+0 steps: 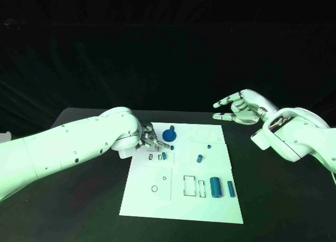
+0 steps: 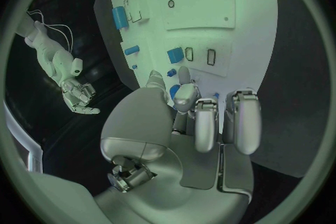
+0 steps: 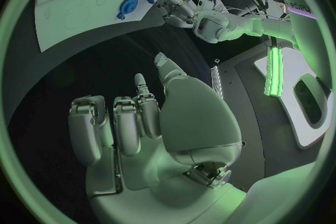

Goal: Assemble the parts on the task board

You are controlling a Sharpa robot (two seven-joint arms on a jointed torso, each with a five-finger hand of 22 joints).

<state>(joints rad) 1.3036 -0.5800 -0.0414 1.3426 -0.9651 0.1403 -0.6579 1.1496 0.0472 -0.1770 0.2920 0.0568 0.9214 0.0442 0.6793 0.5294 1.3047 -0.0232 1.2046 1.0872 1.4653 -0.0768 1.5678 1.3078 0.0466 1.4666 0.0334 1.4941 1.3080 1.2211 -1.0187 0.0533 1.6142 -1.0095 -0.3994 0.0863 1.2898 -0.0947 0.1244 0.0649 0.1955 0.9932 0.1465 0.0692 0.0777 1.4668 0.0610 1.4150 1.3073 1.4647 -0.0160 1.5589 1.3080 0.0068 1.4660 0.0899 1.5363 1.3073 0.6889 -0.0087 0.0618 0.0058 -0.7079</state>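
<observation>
Your left hand (image 1: 149, 141) sits low over the upper left part of the task board (image 1: 184, 206), fingertips (image 2: 183, 75) close to a small blue part (image 2: 171, 73) near the two little slots. From the left wrist view the fingers look curled down toward that piece, but you cannot tell from these pictures whether they hold it or only hover on it, so treat the grip as unconfirmed. Your right hand (image 1: 239, 108) hangs in the air well off the board's right edge, fingers apart, holding nothing.

The other parts lie across the board: the blue gear-like disc (image 1: 169, 135) just beside your left hand, a small slanted peg (image 1: 200, 158) near the middle, and two blue cylinders (image 1: 215, 187) lying on their sides by the rectangular outlines lower right.

The main risk is at the left fingertips. The piece is tiny next to them, so a pinch that lands off-centre could flick it across the board or onto the black surface (image 1: 284, 201), where it would be hard to spot. The disc is close enough that a sideways wrist move could knock it. The board appears to lie loose, so pressing down hard may shift it and spoil the alignment of every slot.
</observation>
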